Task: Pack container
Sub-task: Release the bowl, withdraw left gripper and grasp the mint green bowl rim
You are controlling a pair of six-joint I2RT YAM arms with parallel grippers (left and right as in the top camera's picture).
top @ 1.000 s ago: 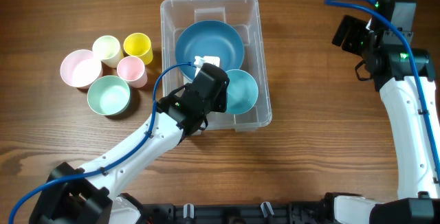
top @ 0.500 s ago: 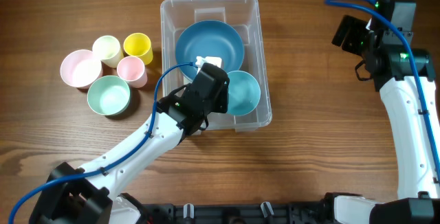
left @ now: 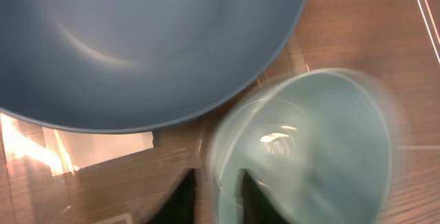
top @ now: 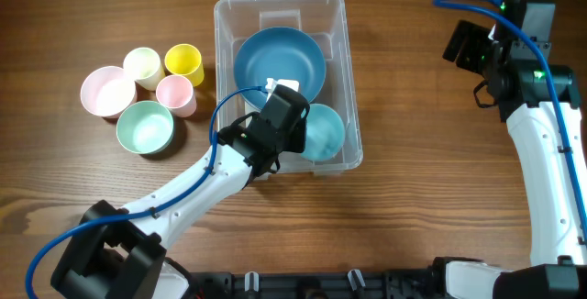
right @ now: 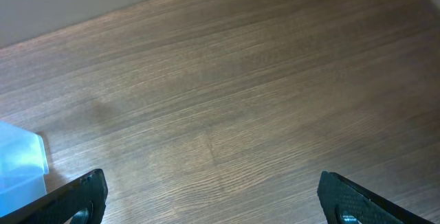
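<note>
The clear container (top: 222,51) stands at the table's middle. In it lie a big blue bowl (top: 280,59) and a small teal bowl (top: 323,132) at its front right. My left gripper (top: 286,123) reaches into the container. In the left wrist view its fingers (left: 218,200) straddle the rim of the blurred teal bowl (left: 309,155) with a narrow gap, next to the blue bowl (left: 137,38) and the container's white label (left: 103,148). My right gripper (top: 463,47) is open and empty over bare wood (right: 213,203) at the far right.
Left of the container stand a pink bowl (top: 108,91), a cream cup (top: 142,63), a yellow cup (top: 183,60), a pink cup (top: 174,94) and a mint bowl (top: 145,127). A pale blue corner (right: 20,165) shows at the right wrist view's left edge.
The teal bowl has shifted slightly toward the container's front and looks blurred now. My left gripper has edged a little lower. The right arm has not moved.
</note>
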